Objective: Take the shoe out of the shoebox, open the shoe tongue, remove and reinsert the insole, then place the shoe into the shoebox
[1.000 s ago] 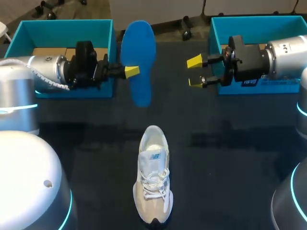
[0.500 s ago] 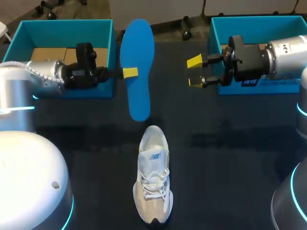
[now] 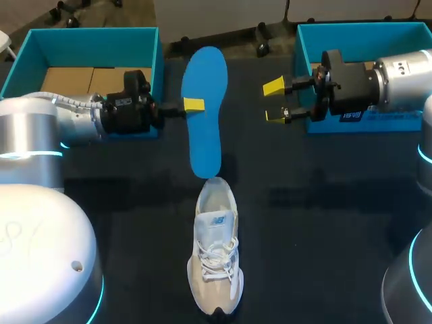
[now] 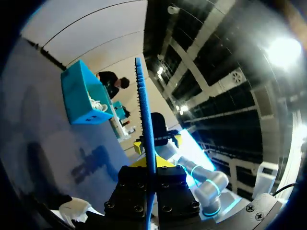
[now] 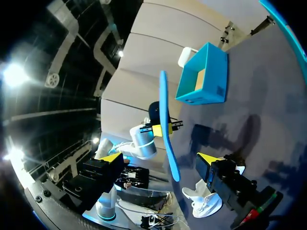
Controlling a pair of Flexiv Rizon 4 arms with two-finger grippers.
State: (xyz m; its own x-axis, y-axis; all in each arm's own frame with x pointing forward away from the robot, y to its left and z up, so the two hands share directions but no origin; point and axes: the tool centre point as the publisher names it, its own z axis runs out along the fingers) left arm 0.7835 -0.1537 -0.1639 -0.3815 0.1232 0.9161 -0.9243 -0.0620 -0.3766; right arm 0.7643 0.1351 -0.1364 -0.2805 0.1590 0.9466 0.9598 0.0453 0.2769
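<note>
Head view first: my left gripper (image 3: pixel 194 104) is clamped on the edge of the blue insole (image 3: pixel 206 115), holding it above the table with its lower end right over the heel opening of the shoe (image 3: pixel 216 253). The shoe's a white and beige sneaker, standing upright on the dark table (image 3: pixel 324 223), outside both boxes. The left shoebox (image 3: pixel 81 32) is teal and only has brown cardboard showing on its floor. My right arm lies across the right shoebox (image 3: pixel 364 28), so I can't tell what's in there. My right gripper (image 3: pixel 274 101) is spread wide with nothing in it, well apart from the insole.

Left wrist view: the insole (image 4: pixel 144 110) runs edge-on out of my left gripper (image 4: pixel 150 164), pinched from both sides. Ahead of it is the other gripper (image 4: pixel 158 142). Off to the side is a teal shoebox (image 4: pixel 81 93) with something white inside, can't make out what. The shoe (image 4: pixel 72 211) is down beside the gripper.

Right wrist view: my right gripper (image 5: pixel 159 157) is gaping, holding nothing. The insole (image 5: pixel 168 129) hangs ahead of it, and the shoe (image 5: pixel 206 201) sits beneath. The far shoebox (image 5: pixel 211 62) shows a brown cardboard inside.
</note>
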